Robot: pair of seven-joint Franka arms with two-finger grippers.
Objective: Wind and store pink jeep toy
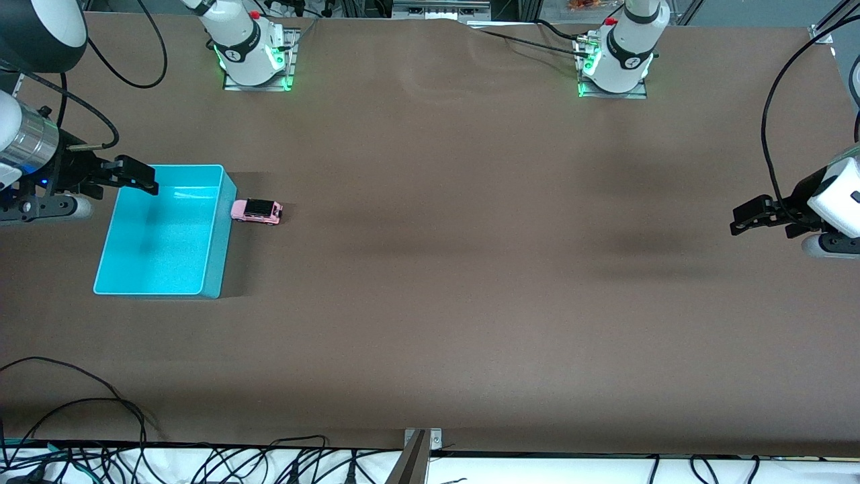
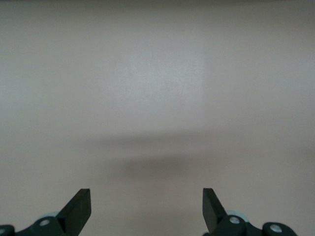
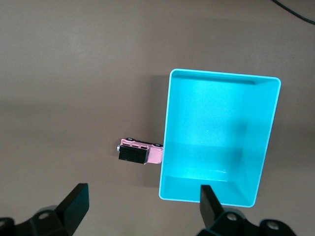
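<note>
The pink jeep toy (image 1: pixel 256 211) stands on its wheels on the brown counter (image 1: pixel 470 269), just beside the long wall of the turquoise bin (image 1: pixel 161 232) on the side toward the left arm's end, close to the bin's corner that lies farther from the front camera. In the right wrist view the jeep (image 3: pixel 140 152) looks to touch the bin's wall (image 3: pixel 165 147) — its black roof faces up. Nothing lies in the bin.

The right tool (image 1: pixel 138 176) hangs over the bin's edge at the right arm's end of the counter, its fingers spread wide and holding nothing. The left tool (image 1: pixel 752 218) waits over bare counter at the left arm's end, well apart from the jeep — fingers (image 2: pixel 78 209) wide apart too, with nothing between them.
</note>
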